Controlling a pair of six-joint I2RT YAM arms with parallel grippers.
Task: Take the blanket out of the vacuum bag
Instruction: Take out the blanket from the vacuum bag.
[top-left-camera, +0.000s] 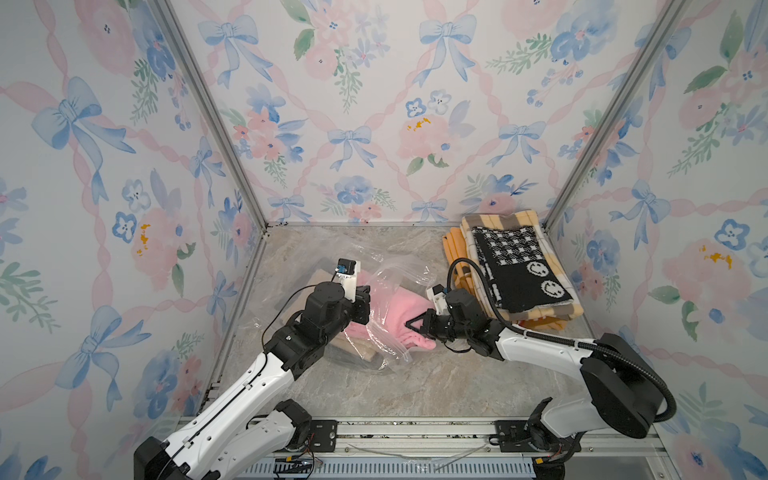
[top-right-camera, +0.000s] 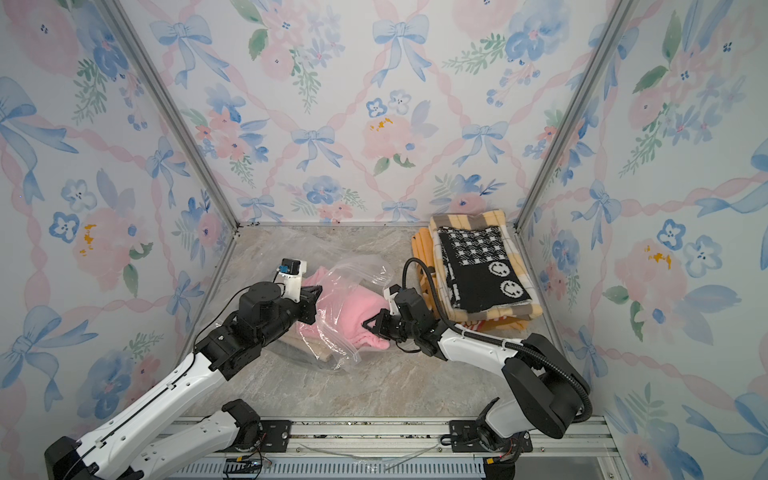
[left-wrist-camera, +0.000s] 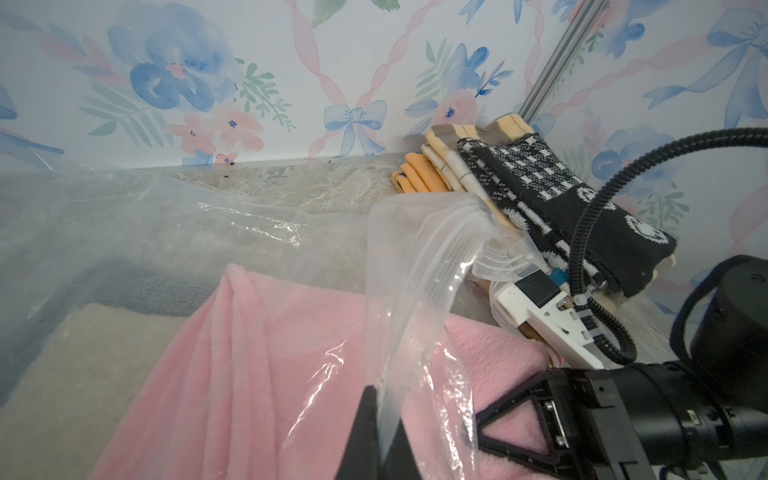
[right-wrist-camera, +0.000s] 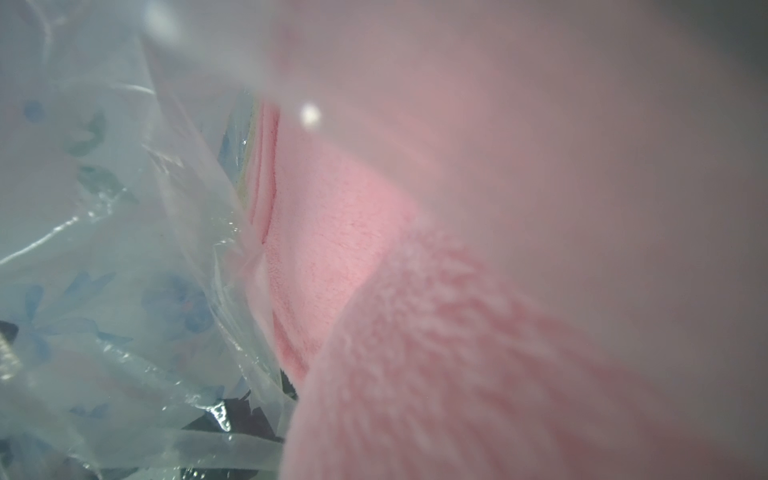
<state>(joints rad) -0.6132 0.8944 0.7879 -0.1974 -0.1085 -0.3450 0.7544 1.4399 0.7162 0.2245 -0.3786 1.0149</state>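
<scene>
**Bag.** The vacuum bag (top-left-camera: 388, 270) is lying crumpled on the marble-patterned tabletop (top-left-camera: 415, 386), left of centre and between the 2 arms. Its zip-seal mouth is turned toward the right arm.

**Left arm.** A strip of the zip-seal edge is being pinched by the left gripper (left-wrist-camera: 380, 428). The black fingers (left-wrist-camera: 361, 424) are clenched on the plastic, and the strip is being held raised above the contents.

**Blanket.** The pink fleece blanket (top-left-camera: 395, 309) is lying partly inside the bag, with 1 end protruding from the mouth.

**Right arm.** That protruding end is being grasped by the right gripper (top-left-camera: 409, 326). Its jaws are closed into the fleece and the tips are sunk in the pile. In the right wrist view, only blurred pink fleece and crinkled plastic are being shown.

**Other items.**
- A beige blanket (top-left-camera: 363, 353) is lying under the pink one, inside the bag.
- A stack of folded blankets (top-left-camera: 469, 245) is sitting at the back right corner.
- The stack is topped by a black-and-white smiley blanket (top-left-camera: 523, 276).
</scene>
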